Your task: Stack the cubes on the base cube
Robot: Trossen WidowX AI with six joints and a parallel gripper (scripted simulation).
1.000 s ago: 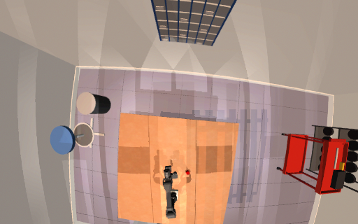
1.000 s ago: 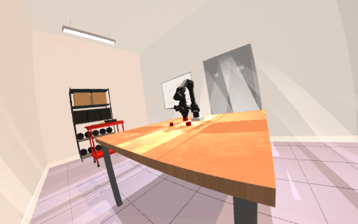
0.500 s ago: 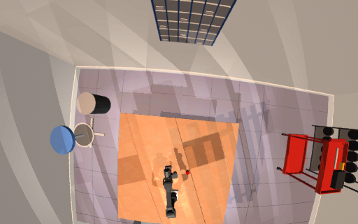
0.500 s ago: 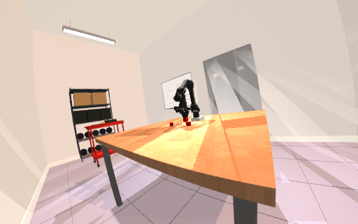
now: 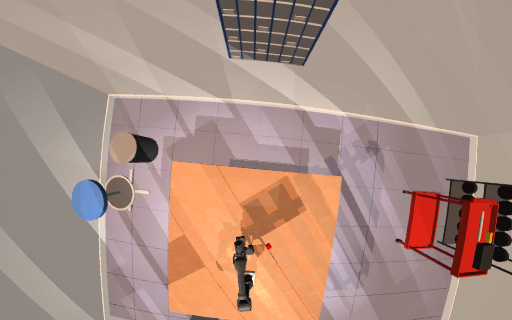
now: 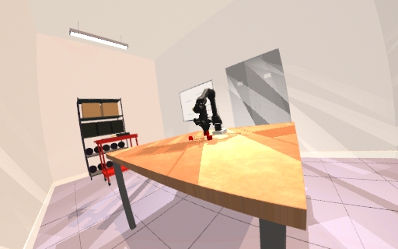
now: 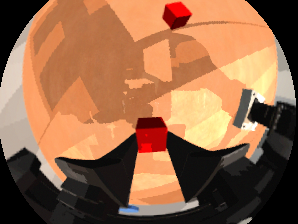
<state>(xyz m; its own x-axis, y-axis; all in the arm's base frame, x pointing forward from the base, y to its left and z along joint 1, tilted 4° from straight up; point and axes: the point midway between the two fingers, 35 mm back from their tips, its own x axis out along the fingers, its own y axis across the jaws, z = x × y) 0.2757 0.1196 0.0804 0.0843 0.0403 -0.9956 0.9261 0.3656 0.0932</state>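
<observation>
My gripper is shut on a red cube, which sits squarely between the fingertips in the wrist view. In the exterior view it is low, just above and slightly left of a second red cube on the table; whether the two touch cannot be told. That second cube is hidden under the arm in the top view. A third red cube stands apart on the table. All three look alike in colour, so their look does not tell which is the base.
The wooden table carries the black arm on its pale mount. Part of the mount shows at the right of the wrist view. Large shadows cross the table. A red cart stands off the table.
</observation>
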